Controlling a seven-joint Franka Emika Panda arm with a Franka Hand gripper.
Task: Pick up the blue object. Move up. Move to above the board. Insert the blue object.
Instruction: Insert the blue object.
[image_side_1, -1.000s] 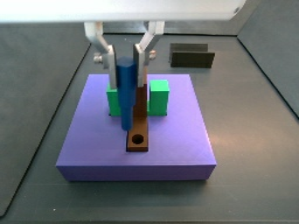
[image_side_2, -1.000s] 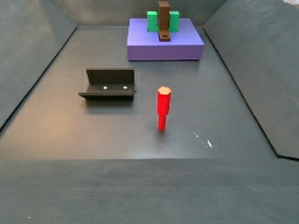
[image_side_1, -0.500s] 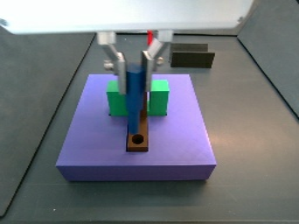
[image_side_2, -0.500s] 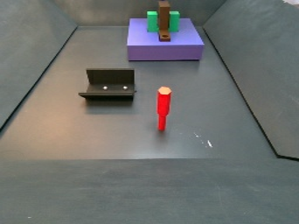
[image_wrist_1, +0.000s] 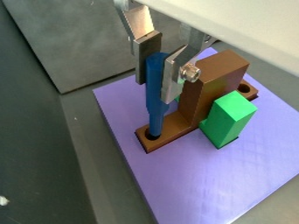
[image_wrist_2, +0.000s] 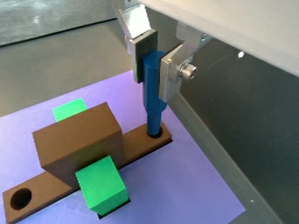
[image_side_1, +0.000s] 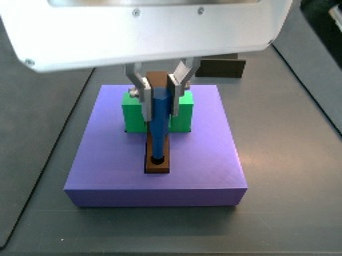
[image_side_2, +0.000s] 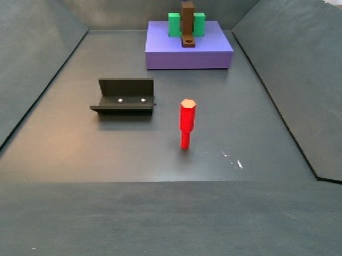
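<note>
My gripper is shut on the blue object, a thin upright blue peg; the silver fingers press its upper part from both sides. The peg stands straight, with its lower end at the mouth of the round hole at one end of the brown board. The board lies between two green blocks and has a second hole at its other end. In a side view the gripper holds the peg over the board's near end. The gripper does not show in the side view with the red peg.
The board rests on a large purple slab that also shows at the back of a side view. A red peg stands upright mid-floor. The dark fixture stands left of it, and shows behind the slab.
The gripper with the blue peg has moved right, toward the board's near end, and come down. The peg's lower end now is at the mouth of the hole.
</note>
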